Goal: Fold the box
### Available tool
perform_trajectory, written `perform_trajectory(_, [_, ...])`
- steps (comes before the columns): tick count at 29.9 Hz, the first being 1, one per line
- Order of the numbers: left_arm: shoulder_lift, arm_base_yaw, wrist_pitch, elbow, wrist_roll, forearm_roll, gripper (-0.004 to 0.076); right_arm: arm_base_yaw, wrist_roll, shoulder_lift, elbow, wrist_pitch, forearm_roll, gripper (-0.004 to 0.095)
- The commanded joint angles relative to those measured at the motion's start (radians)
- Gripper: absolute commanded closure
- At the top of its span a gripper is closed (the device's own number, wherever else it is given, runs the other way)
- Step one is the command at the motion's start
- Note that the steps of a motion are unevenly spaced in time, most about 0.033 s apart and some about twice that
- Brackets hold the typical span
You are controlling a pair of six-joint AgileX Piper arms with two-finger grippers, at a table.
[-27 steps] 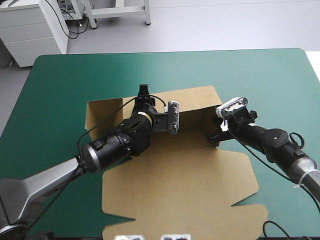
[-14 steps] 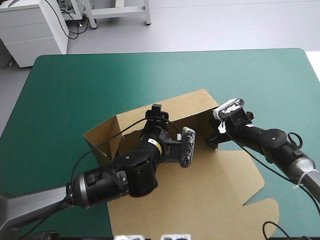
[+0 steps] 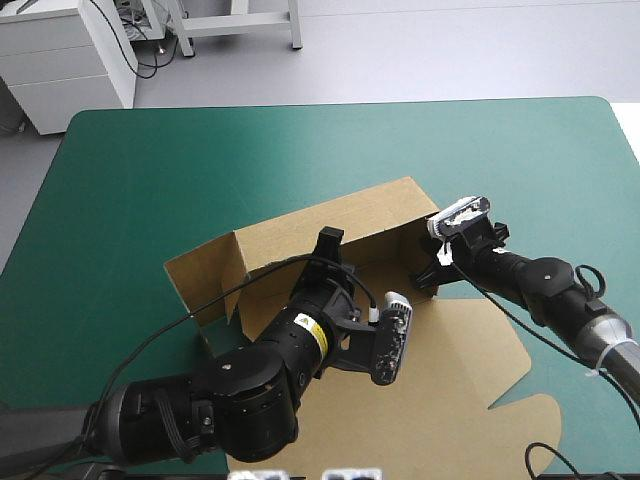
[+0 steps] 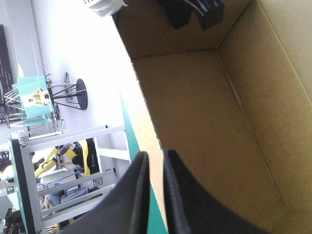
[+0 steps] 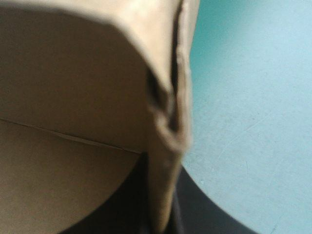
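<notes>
The brown box (image 3: 335, 215) stands skewed at mid-table, its far wall and side walls raised and its lid (image 3: 450, 400) flat toward the near edge. My left gripper (image 3: 331, 243) reaches in from the near side. In the left wrist view its black fingers (image 4: 155, 156) are all but shut, with nothing between them. My right gripper (image 3: 428, 272) is shut on the box's right end wall, and the doubled board edge (image 5: 168, 112) rises from between its fingers (image 5: 161, 217). The left wrist view also shows that right gripper (image 4: 195, 12) at the box's far end.
Teal-green cover (image 3: 150, 170) lies around the box on the far and left sides. The lid's flaps (image 3: 525, 420) reach close to the table's near edge. The left arm's bulk (image 3: 240, 390) hangs over the box's near left part.
The box has turned and its left wall has come up. My left arm drew back toward the near side, and its fingers came together. The right gripper kept its hold.
</notes>
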State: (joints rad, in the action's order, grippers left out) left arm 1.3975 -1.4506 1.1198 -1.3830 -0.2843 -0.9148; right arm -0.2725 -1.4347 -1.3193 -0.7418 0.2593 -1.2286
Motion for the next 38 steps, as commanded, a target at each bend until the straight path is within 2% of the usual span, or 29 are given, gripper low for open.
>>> perform_trajectory(1, [-0.038,0.001,0.004,-0.103,-0.024,0.000,0.0706,-0.002,0.000,0.027,-0.030,0.001,-0.027,0.0926])
perform_trajectory(5, [-0.038,0.074,0.024,-0.205,-0.050,0.134,0.0706,-0.002,0.000,0.027,-0.030,0.001,-0.027,0.0926])
perform_trajectory(8, [-0.038,0.204,0.038,-0.289,-0.054,0.267,0.0706,-0.002,0.000,0.027,-0.030,0.001,-0.027,0.0926])
perform_trajectory(14, [-0.038,0.577,0.039,-0.359,-0.081,0.505,0.0706,-0.002,0.000,0.027,-0.030,0.001,-0.027,0.0926])
perform_trajectory(20, [-0.038,1.036,0.021,-0.359,-0.129,0.830,0.0709,-0.002,0.000,0.027,-0.030,0.001,-0.027,0.0926])
perform_trajectory(25, [-0.038,1.292,0.019,-0.359,-0.129,1.040,0.0710,-0.002,-0.004,0.027,-0.030,0.001,-0.027,0.0926])
perform_trajectory(28, [-0.038,1.368,0.024,-0.359,-0.133,1.113,0.0717,-0.002,-0.004,0.027,-0.030,-0.001,-0.027,0.0926])
perform_trajectory(38, [-0.038,1.375,0.024,-0.359,-0.170,1.108,0.0724,-0.002,-0.001,0.066,-0.030,0.008,-0.027,0.0926])
